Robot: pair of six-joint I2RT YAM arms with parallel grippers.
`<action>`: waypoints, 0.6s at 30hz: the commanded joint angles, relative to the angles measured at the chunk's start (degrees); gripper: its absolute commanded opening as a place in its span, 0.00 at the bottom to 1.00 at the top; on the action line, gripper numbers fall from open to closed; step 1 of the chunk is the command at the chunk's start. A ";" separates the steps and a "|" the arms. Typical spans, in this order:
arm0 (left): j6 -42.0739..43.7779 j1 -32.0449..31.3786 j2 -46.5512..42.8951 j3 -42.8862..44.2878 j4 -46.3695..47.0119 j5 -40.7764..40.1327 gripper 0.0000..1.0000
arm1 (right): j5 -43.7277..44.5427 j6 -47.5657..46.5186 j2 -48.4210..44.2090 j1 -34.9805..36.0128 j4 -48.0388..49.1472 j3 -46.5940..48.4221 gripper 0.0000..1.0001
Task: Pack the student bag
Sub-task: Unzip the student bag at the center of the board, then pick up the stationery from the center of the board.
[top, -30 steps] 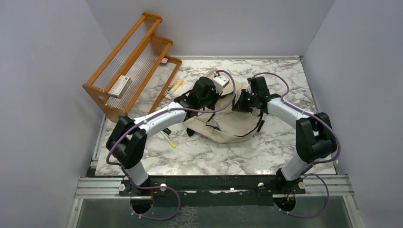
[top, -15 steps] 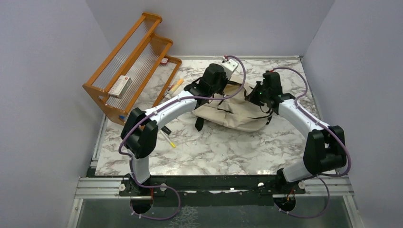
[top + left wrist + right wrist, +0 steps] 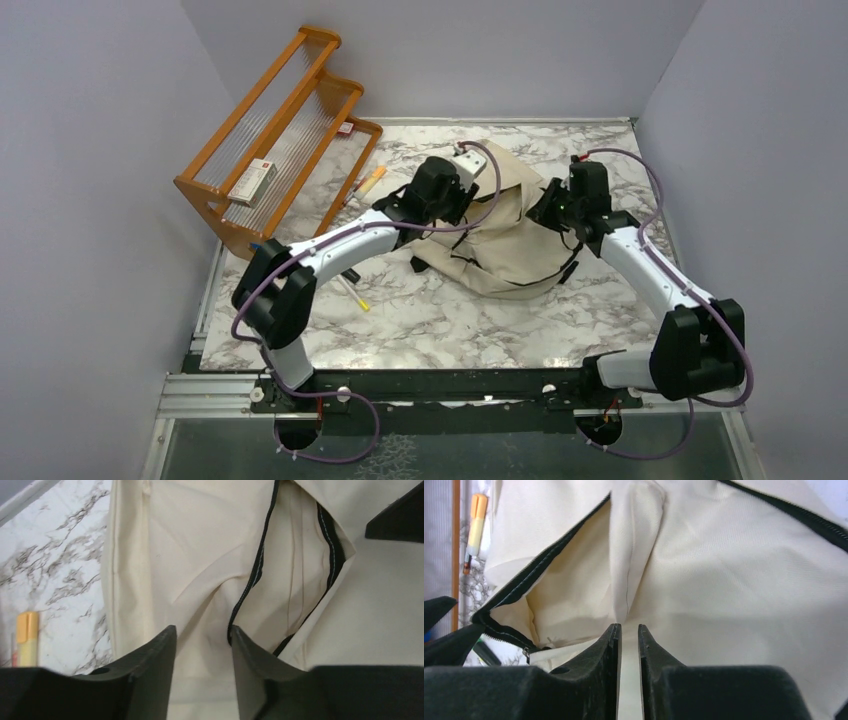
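Soft cream canvas backpack [image 3: 500, 250] lying on the table.
Cloth folds lie beyond the left gripper [image 3: 201, 642], partly open and empty, and the right gripper [image 3: 629, 637], nearly closed and empty.

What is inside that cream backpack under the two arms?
Through the open zipper of the backpack, the right wrist view shows only pale cream fabric and no items. Folds hide the deeper part, so I cannot tell whether it is empty.

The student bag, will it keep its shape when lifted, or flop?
Probably floppy: the student bag lies creased and slumped.
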 commanded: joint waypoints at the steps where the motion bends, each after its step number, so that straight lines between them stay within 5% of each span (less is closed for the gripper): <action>1: -2.22 0.93 -9.13 -4.97 3.27 -3.46 0.52 | 0.58 -2.30 -3.81 -0.28 -1.19 0.63 0.25; 11: -4.74 11.55 -16.45 -10.98 -1.07 0.30 0.65 | 0.48 -3.53 -8.32 -0.33 -2.47 1.82 0.39; 18: 1.80 18.93 -15.11 -14.35 0.55 2.69 0.72 | -2.19 -4.73 -9.28 -0.30 -2.60 1.90 0.41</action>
